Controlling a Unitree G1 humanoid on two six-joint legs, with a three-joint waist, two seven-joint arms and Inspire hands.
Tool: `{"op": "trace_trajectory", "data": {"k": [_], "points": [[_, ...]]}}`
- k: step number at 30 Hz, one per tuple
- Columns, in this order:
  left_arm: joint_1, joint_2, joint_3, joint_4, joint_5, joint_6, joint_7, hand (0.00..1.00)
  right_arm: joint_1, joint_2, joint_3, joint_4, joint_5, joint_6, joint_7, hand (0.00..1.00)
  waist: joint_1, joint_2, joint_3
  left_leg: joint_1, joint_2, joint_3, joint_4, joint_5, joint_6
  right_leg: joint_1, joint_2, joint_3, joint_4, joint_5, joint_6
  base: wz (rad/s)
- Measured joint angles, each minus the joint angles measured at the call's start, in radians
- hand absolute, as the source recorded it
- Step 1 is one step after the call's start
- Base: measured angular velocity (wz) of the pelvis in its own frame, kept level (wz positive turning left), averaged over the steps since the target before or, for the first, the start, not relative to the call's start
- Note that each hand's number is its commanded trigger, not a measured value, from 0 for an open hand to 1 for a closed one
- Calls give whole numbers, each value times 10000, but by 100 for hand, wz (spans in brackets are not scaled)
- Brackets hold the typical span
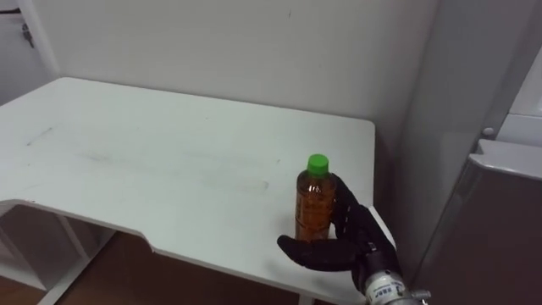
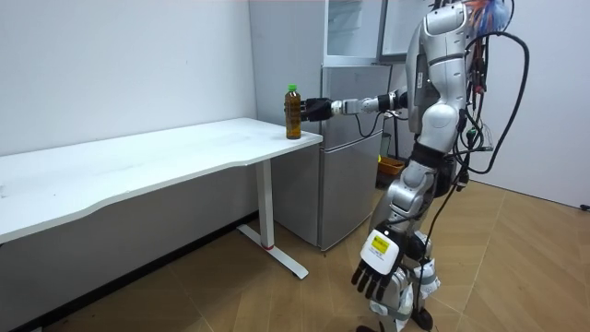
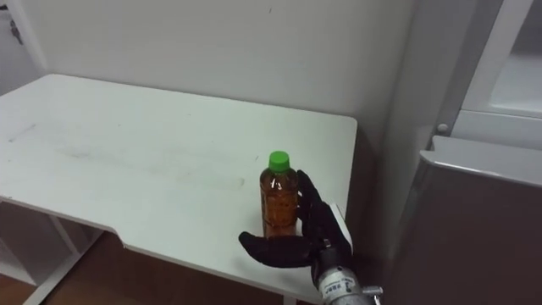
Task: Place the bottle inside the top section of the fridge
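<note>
Bottle (image 1: 315,203) on table (image 1: 169,161) corner; fridge (image 1: 500,229) just right

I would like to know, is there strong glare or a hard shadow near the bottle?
Left eye view: the table is evenly lit with no glare patch, and the bottle throws hardly any shadow; the dark right hand beside it shows little surface detail. Room view: soft shade lies under the table.
</note>
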Motion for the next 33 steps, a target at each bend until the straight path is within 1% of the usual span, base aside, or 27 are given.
{"op": "trace_trajectory", "data": {"k": [3, 5, 7, 11, 16, 20, 23, 24, 25, 28, 33], "points": [[27, 0, 0, 8, 0, 26, -31, 0, -3, -8, -2, 64, -6, 0, -163, 0, 11, 4, 2, -23, -1, -27, 14, 2, -1, 2, -12, -96, 0, 0, 0, 4], [52, -21, -1, 15, 0, 25, -39, 0, -7, -36, -11, 106, -30, 0, -305, 0, 77, 12, 6, -16, -3, -32, 25, 3, -2, 2, -14, -95, 1, 0, 1, 0], [63, -36, -2, 13, 0, 29, -119, 0, -76, -114, -8, 304, -56, 1, -401, 0, 224, 12, 7, -16, -2, -36, 6, 5, -2, -4, -16, -97, 1, 0, 1, 0], [87, -39, -16, 15, -7, 178, -129, 0, -93, -113, 3, 375, -60, 14, -431, 0, 309, 12, 9, -19, -6, -64, 2, 21, -3, -15, -16, -112, 4, 0, 0, 0], [55, -42, -133, 8, -63, 184, -115, 0, -104, -134, 8, 374, -58, 18, -656, 0, 479, 5, 9, -223, -29, -61, 2, 90, 20, -291, -81, -135, 166, -2, 1, 1], [70, -51, -235, 24, -60, 188, -110, 0, -105, -165, -4, 375, -59, 18, -844, 0, 482, 6, 14, -344, -92, -140, 13, 140, 53, -364, -133, -192, 180, -2, 1, 7], [71, -51, -230, 29, -50, 204, -102, 0, -116, -164, 0, 442, -58, 16, -957, 0, 494, 10, 44, -374, -114, -175, 28, 147, 64, -358, -145, -192, 200, -1, 3, 1], [69, -50, -235, 28, -50, 198, -102, 0, -264, -158, 10, 730, -58, 12, -1014, 0, 491, 23, 73, -380, -120, -201, 42, 150, 65, -359, -145, -187, 217, -2, 4, 6], [67, -52, -250, 29, -53, 191, -101, 0, -470, -147, 10, 1171, -49, 9, -1060, 0, 492, 29, 83, -381, -139, -245, 38, 168, 64, -362, -150, -190, 225, -3, 5, 6], [84, -54, -441, 37, -52, 200, -94, 0, -761, -145, 2, 1796, -33, -18, -1201, 0, 520, 32, 91, -412, -140, -246, 37, 192, 67, -420, -155, -192, 233, -3, 6, 2], [66, -50, -729, 21, -72, 209, 16, 0, -975, -132, 6, 1945, 1, -19, -1502, 0, 499, 31, 89, -511, -150, -306, 37, 231, 57, -512, -157, -250, 249, -4, 5, 4]]}}
